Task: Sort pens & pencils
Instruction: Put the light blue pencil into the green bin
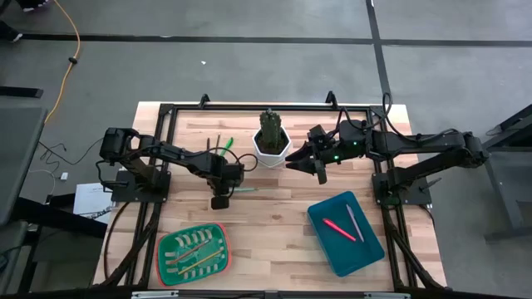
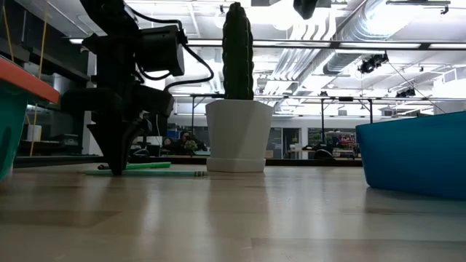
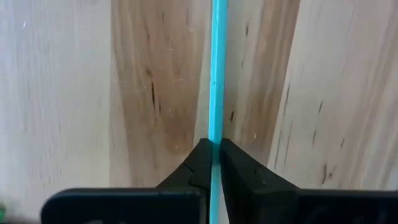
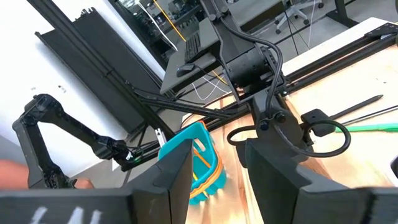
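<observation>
A slim teal stick (image 3: 216, 62) lies flat on the wooden table, left of the white pot with the cactus (image 1: 271, 143). My left gripper (image 3: 216, 144) points down over it and is shut on it; the low view also shows this gripper (image 2: 116, 156) at the tabletop. A green pen (image 1: 226, 143) and two dark pencils (image 1: 218, 141) lie farther back. My right gripper (image 1: 309, 166) hangs open above the table, right of the pot, with nothing in it. A pink pen (image 1: 339, 228) and a grey pen (image 1: 355, 223) lie in the blue bin (image 1: 366, 257). My left gripper pinches the teal stick's shaft (image 3: 216, 134) between its two fingertips (image 3: 199, 160). The fingers come from above, point down and lie across the stick. The stick lies along the table (image 2: 156, 173), and more of it shows toward the pot than on the other side.
A green tray (image 1: 166, 270) holding two pencils sits at the near left. The blue bin stands at the near right. The black frame rails (image 1: 166, 149) run along the table's left, far and right sides. Bare wood lies between tray and bin.
</observation>
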### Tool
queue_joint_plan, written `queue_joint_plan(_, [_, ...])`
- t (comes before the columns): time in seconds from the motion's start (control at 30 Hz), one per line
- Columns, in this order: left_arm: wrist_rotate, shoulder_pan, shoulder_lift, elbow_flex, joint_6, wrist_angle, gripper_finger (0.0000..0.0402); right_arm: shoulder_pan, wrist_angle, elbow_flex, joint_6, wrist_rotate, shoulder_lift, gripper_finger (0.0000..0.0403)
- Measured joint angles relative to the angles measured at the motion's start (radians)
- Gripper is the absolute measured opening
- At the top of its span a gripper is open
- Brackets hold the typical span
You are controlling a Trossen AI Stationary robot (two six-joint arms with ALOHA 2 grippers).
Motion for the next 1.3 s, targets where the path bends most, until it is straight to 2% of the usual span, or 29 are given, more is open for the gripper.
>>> queue_joint_plan(0.17, [0.013, 0.000, -0.005, 0.000, 0.000, -0.002, 0.0023, 0.000, 0.000, 0.000, -0.001, 0.000, 0.000, 0.0140])
queue_joint_plan(0.37, [0.055, -0.004, -0.039, -0.003, -0.008, -0.011, 0.0005, 0.000, 0.000, 0.000, -0.004, 0.000, 0.000, 0.0140])
queue_joint_plan(0.57, [0.077, -0.002, -0.064, -0.003, -0.017, -0.024, 0.0016, 0.000, -0.001, 0.000, -0.012, 0.000, 0.000, 0.0140])
queue_joint_plan(0.73, [0.073, -0.003, -0.085, 0.003, -0.018, -0.046, 0.0011, 0.000, -0.003, 0.000, -0.012, -0.001, 0.000, 0.0140])
queue_joint_plan(0.97, [0.042, -0.003, -0.143, 0.055, -0.009, -0.088, 0.0009, 0.000, -0.013, 0.000, -0.012, -0.001, 0.000, 0.0140])
queue_joint_plan(1.3, [0.031, -0.011, -0.285, 0.170, -0.008, -0.254, 0.0014, 0.000, -0.029, 0.000, -0.012, -0.001, 0.000, 0.0140])
